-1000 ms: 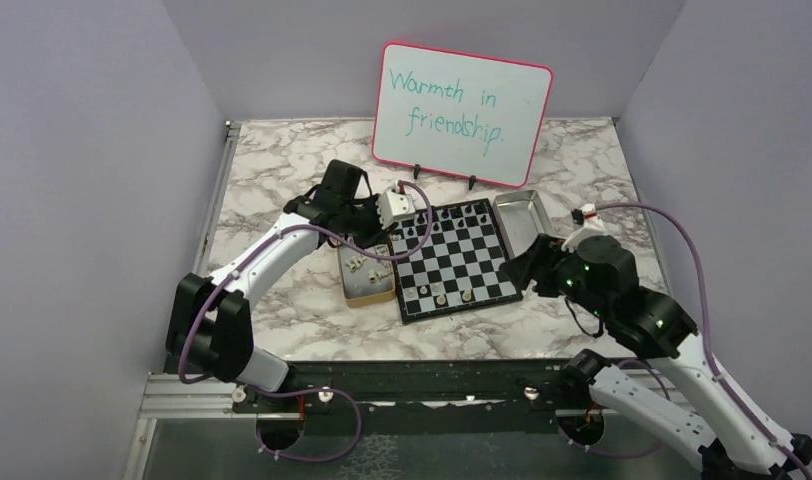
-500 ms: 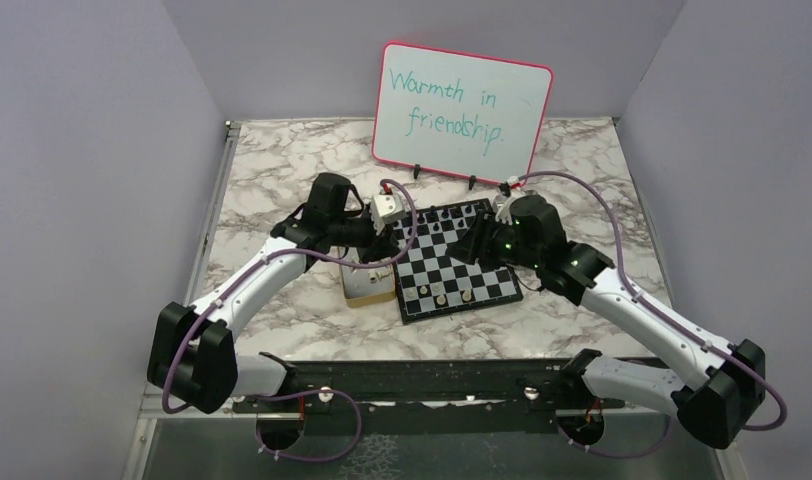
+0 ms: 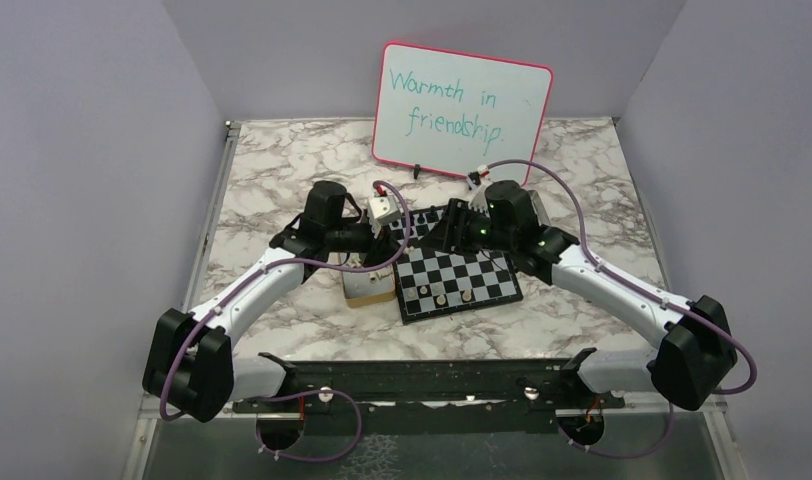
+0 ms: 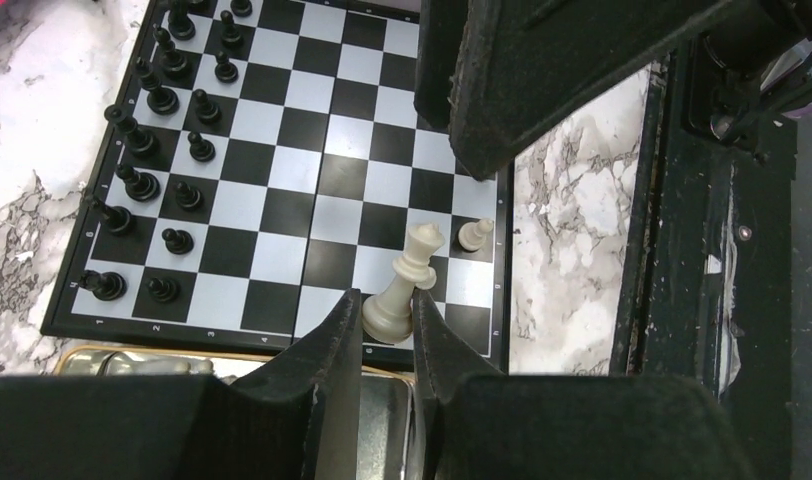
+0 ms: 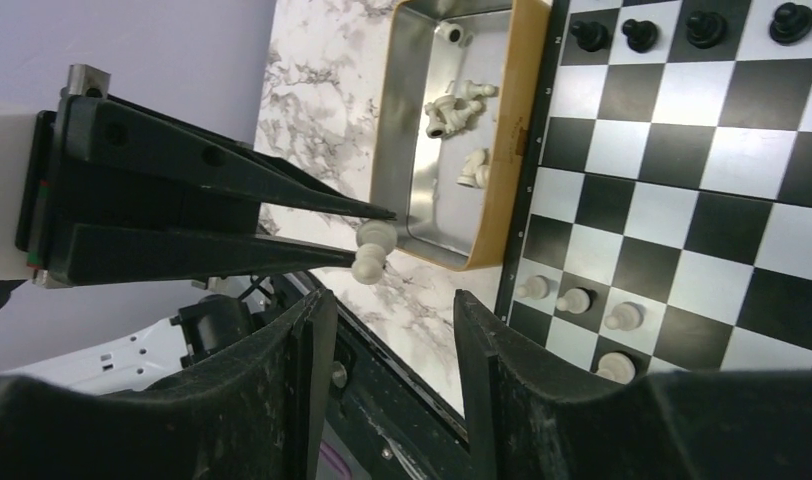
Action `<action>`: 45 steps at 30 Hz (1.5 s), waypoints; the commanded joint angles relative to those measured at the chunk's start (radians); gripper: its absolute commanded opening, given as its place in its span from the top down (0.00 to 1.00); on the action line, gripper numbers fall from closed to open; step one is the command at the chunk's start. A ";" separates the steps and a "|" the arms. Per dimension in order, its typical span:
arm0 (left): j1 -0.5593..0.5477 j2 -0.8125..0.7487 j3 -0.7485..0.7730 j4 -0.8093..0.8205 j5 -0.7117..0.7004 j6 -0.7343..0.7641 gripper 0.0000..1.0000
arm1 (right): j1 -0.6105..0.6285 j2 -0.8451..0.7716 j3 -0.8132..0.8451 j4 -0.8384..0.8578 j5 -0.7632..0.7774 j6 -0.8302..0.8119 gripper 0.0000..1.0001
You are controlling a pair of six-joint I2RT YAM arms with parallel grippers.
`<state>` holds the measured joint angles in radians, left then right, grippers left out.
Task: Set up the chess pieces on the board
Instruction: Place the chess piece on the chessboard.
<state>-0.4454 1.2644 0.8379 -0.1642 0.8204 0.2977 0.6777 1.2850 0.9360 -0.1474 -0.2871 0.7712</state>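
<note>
The chequered board (image 3: 472, 272) lies mid-table. Black chessmen (image 4: 162, 100) fill its two far rows, and a few cream ones (image 3: 440, 294) stand on the near rows. My left gripper (image 4: 387, 308) is shut on a cream chess piece (image 4: 402, 290) and holds it over the board's left edge; the piece also shows in the right wrist view (image 5: 370, 250). My right gripper (image 5: 387, 325) is open and empty, hovering just right of the left gripper (image 3: 407, 224), fingers pointing at it. More cream pieces (image 5: 457, 105) lie in the tan box (image 3: 367, 288).
The tan box with its metal inside (image 5: 492, 190) stands against the board's left edge. A pink-framed whiteboard (image 3: 462, 100) stands behind the board. The right arm (image 3: 582, 270) stretches over the board's right side and hides the ground behind it.
The right arm has swung from beside the board's right edge across to its far left, ending close to the left gripper. The left gripper has shifted slightly, still holding the cream piece.
</note>
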 commanded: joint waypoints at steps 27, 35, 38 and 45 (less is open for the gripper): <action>-0.009 -0.033 -0.037 0.118 0.063 -0.084 0.94 | 0.060 0.133 0.101 0.016 -0.032 0.003 0.73; -0.009 -0.039 -0.048 0.118 0.057 -0.080 0.92 | 0.060 0.105 0.078 0.025 0.002 -0.010 0.87; -0.009 -0.042 -0.048 0.118 0.049 -0.086 0.84 | 0.060 0.092 0.076 0.006 0.029 -0.028 0.88; -0.009 -0.048 -0.047 0.110 0.031 -0.104 0.60 | 0.060 0.043 0.072 -0.100 0.150 -0.093 0.89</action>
<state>-0.4519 1.2472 0.8013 -0.0666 0.8444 0.2096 0.7387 1.3796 1.0054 -0.1654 -0.2508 0.7380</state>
